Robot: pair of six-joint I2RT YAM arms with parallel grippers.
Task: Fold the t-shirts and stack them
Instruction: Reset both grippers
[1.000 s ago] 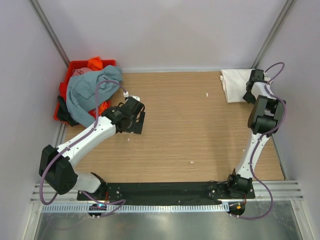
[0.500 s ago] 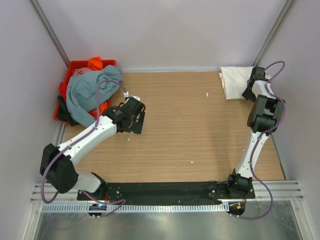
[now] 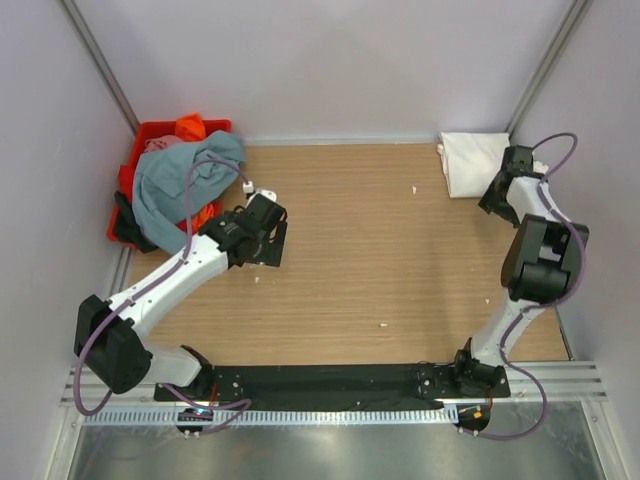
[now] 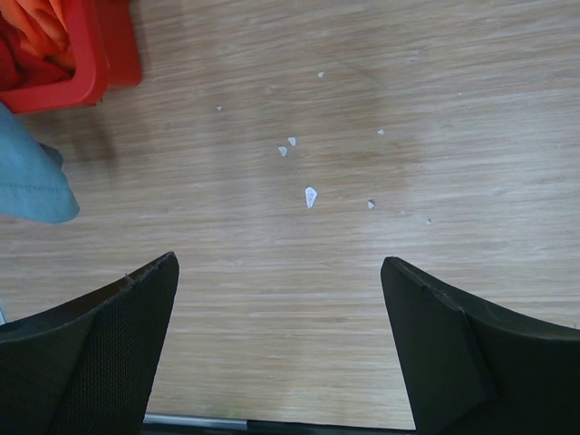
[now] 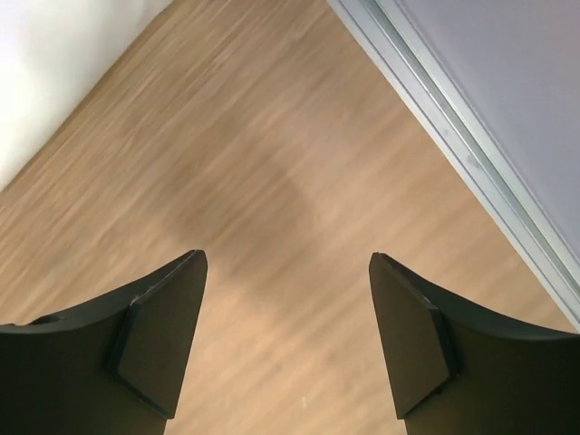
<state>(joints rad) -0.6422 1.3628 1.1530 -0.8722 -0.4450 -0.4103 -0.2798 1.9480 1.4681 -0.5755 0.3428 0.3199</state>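
Note:
A folded white t-shirt (image 3: 473,163) lies at the table's back right corner; its edge shows at the top left of the right wrist view (image 5: 54,63). My right gripper (image 3: 513,163) is open and empty beside the shirt's right edge, over bare wood (image 5: 285,256). A grey-blue t-shirt (image 3: 185,185) drapes over the red crate (image 3: 150,130), with orange (image 3: 190,127), pink (image 3: 160,146) and dark (image 3: 125,225) shirts in it. My left gripper (image 3: 272,243) is open and empty, right of the crate above the table (image 4: 279,263). A grey-blue hem (image 4: 32,177) shows at the left.
The crate's corner (image 4: 100,63) sits at the top left of the left wrist view. Small white crumbs (image 4: 310,196) dot the wood. A metal rail (image 5: 453,136) and the wall run close along the right of my right gripper.
My right gripper has risen off the white shirt, and its elbow has swung right. My left gripper has barely shifted.

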